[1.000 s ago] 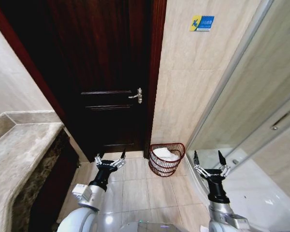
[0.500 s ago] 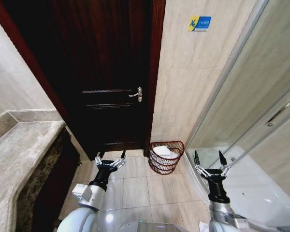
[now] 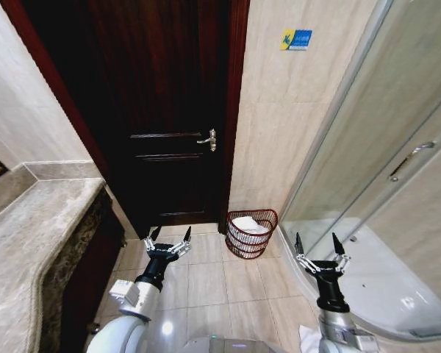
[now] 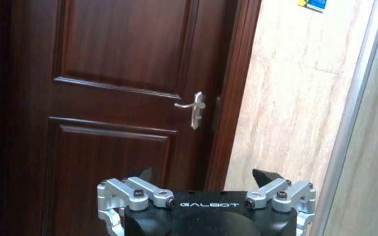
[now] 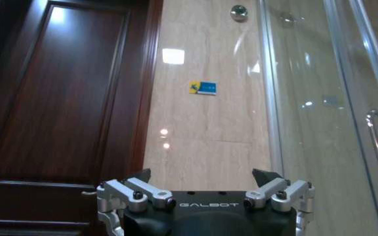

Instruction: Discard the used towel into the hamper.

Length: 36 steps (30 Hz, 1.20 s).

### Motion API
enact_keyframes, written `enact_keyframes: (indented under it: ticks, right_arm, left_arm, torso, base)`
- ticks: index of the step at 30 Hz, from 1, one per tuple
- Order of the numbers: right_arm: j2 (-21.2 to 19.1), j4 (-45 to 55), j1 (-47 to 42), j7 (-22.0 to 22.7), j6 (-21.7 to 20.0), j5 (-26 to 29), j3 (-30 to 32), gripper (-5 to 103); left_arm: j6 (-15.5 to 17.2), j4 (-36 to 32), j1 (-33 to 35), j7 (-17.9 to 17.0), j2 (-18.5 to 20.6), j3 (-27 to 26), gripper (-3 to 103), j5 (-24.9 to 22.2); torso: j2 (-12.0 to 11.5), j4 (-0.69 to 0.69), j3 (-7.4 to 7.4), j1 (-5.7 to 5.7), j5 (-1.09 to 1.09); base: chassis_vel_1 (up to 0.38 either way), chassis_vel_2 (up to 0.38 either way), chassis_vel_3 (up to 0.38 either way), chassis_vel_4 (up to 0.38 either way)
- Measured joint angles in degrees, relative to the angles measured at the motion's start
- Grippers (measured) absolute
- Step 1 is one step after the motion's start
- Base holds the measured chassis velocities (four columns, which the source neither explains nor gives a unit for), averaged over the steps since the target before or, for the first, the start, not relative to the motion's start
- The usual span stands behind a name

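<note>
Tiled bathroom floor [image 3: 206, 283] lies before us, both our left tool [image 3: 167, 237] and right tool [image 3: 320, 245] released and empty, while the hamper [image 3: 250, 234] with a white towel [image 3: 248, 224] stands farther by the door [image 3: 162, 110], so driving closer could knock it over.

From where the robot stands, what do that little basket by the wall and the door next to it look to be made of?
The hamper looks like thin metal wire with a dark reddish-brown coating: its open weave lets the white cloth inside show through. The door appears to be dark wood or wood veneer, glossy, with raised panels and a silvery, probably metal, handle. Which exactly, the look leaves open.
</note>
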Motion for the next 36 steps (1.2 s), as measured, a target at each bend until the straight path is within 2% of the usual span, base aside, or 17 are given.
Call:
enact_keyframes:
  ticks: [6, 9, 12, 23, 28, 33, 36]
  right_arm:
    - [-0.06, -0.13, -0.29, 0.47, -0.15, -0.11, 0.09, 100]
    - [0.18, 0.26, -0.43, 4.66, -1.51, -2.14, -0.51, 100]
    - [0.23, 0.52, -0.58, 6.86, -2.3, -2.45, -0.72, 100]
    - [0.35, 0.45, -0.59, 7.69, -1.92, -2.37, -0.71, 100]
    - [0.44, 0.78, -1.12, 12.88, -4.33, -3.97, -0.94, 100]
    - [-0.07, 0.81, -1.66, 15.84, -6.4, -3.58, -0.69, 100]
    - [-0.8, -0.44, -2.02, 16.62, -8.64, 0.29, -0.82, 100]
  left_arm:
    - [0.0, 0.0, 0.01, 0.0, 0.0, 0.0, 100, 0.0]
    - [0.0, 0.0, 0.01, 0.0, 0.0, 0.0, 100, 0.0]
    - [0.0, 0.0, 0.01, 0.0, 0.0, 0.0, 100, 0.0]
    - [0.0, 0.0, 0.01, 0.0, 0.0, 0.0, 100, 0.0]
    - [0.0, 0.0, 0.01, 0.0, 0.0, 0.0, 100, 0.0]
    - [0.0, 0.0, 0.01, 0.0, 0.0, 0.0, 100, 0.0]
    - [0.0, 0.0, 0.01, 0.0, 0.0, 0.0, 100, 0.0]
  torso:
    - [0.0, 0.0, -0.01, -0.02, 0.0]
    - [0.01, 0.0, -0.02, -0.04, 0.0]
    - [0.01, 0.0, -0.01, -0.04, 0.0]
    - [0.01, 0.0, -0.01, -0.04, 0.0]
    - [0.01, -0.01, -0.02, -0.04, 0.01]
    - [0.01, -0.01, -0.02, -0.04, 0.0]
    - [0.01, -0.01, -0.02, -0.05, 0.0]
  base:
    - [-0.034, -0.005, -0.013, -0.036]
    - [-0.033, -0.082, -0.054, -0.032]
    - [-0.061, -0.088, -0.072, -0.066]
    - [-0.091, -0.092, -0.096, -0.101]
    - [-0.13, -0.135, -0.133, -0.128]
    - [-0.115, -0.127, -0.132, -0.129]
    - [-0.115, -0.122, -0.121, -0.124]
